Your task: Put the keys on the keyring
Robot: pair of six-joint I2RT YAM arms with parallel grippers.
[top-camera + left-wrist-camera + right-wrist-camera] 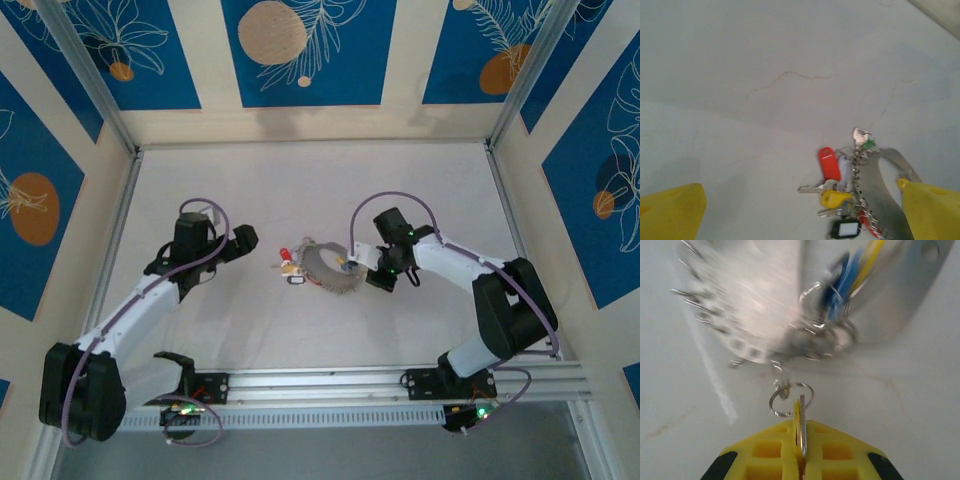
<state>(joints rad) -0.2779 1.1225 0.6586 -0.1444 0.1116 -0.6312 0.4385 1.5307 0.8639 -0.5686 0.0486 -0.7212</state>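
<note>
Clamping a key (802, 415), seemingly, right pincer (800, 442)

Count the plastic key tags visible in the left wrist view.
6: a red tag, a pale tag right of it, a yellow tag below, a black-framed white tag at the bottom edge, another red one at the keyring's lower edge, and a yellow one in its opening. Others may hide behind the keyring.

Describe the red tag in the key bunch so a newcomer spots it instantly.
Find the broad grey keyring lying on the table between the two arms. Tagged keys fan out from its side toward the left arm. The red tag lies there, a bright oval among pale, yellow and black-framed neighbours.
</note>
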